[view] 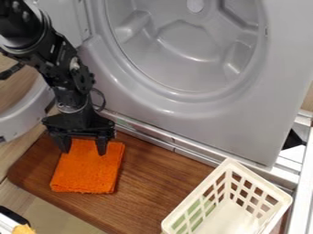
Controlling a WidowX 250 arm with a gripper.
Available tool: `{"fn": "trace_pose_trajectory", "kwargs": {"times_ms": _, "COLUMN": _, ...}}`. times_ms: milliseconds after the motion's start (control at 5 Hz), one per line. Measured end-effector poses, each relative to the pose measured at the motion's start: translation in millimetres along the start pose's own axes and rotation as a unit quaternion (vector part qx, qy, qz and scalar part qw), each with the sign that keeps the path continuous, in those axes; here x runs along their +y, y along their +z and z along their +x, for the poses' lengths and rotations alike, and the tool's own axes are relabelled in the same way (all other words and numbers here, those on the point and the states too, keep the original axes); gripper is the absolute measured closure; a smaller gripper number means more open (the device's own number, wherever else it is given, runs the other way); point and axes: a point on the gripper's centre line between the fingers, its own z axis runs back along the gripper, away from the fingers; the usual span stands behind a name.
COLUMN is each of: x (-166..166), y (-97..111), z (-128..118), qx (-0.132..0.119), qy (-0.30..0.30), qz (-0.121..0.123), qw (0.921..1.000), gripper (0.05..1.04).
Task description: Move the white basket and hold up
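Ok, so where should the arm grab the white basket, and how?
Probably by the long rim of the white lattice basket on the side nearer the gripper, coming from straight above. The basket sits upright with its top open and its walls look thin, so one finger could go inside and one outside.

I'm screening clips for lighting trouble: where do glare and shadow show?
In the camera view, soft highlights curve across the grey moulded panel; the white basket looks brightest on its inside floor; the black gripper is mostly dark, which hides some detail.
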Motion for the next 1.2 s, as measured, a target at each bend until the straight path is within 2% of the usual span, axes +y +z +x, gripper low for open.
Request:
{"fn": "trace_pose_trajectory", "kwargs": {"times_ms": 200, "x": -1, "y": -4, "z": -3, "qx": 0.008, "qy": 0.0, "qz": 0.0, "qw": 1.0, "gripper": 0.084}}
{"fn": "trace_pose_trajectory", "kwargs": {"times_ms": 400, "x": -22, "y": -3, "z": -9, "qx": 0.013, "qy": -0.037, "qz": -0.004, "qw": 0.9992, "gripper": 0.084}}
{"fn": "trace_pose_trajectory", "kwargs": {"times_ms": 600, "x": -43, "y": 6, "z": -18, "qx": 0.003, "qy": -0.07, "qz": -0.004, "qw": 0.9975, "gripper": 0.084}}
{"fn": "trace_pose_trajectory", "kwargs": {"times_ms": 800, "x": -62, "y": 23, "z": -30, "qx": -0.014, "qy": -0.097, "qz": -0.045, "qw": 0.9942, "gripper": 0.084}}
{"fn": "trace_pose_trajectory", "kwargs": {"times_ms": 1000, "x": -77, "y": 33, "z": -36, "qx": -0.013, "qy": -0.122, "qz": -0.092, "qw": 0.9882, "gripper": 0.084}}
{"fn": "trace_pose_trajectory", "kwargs": {"times_ms": 1200, "x": -94, "y": 42, "z": -40, "qx": -0.022, "qy": -0.155, "qz": -0.152, "qw": 0.9759, "gripper": 0.084}}
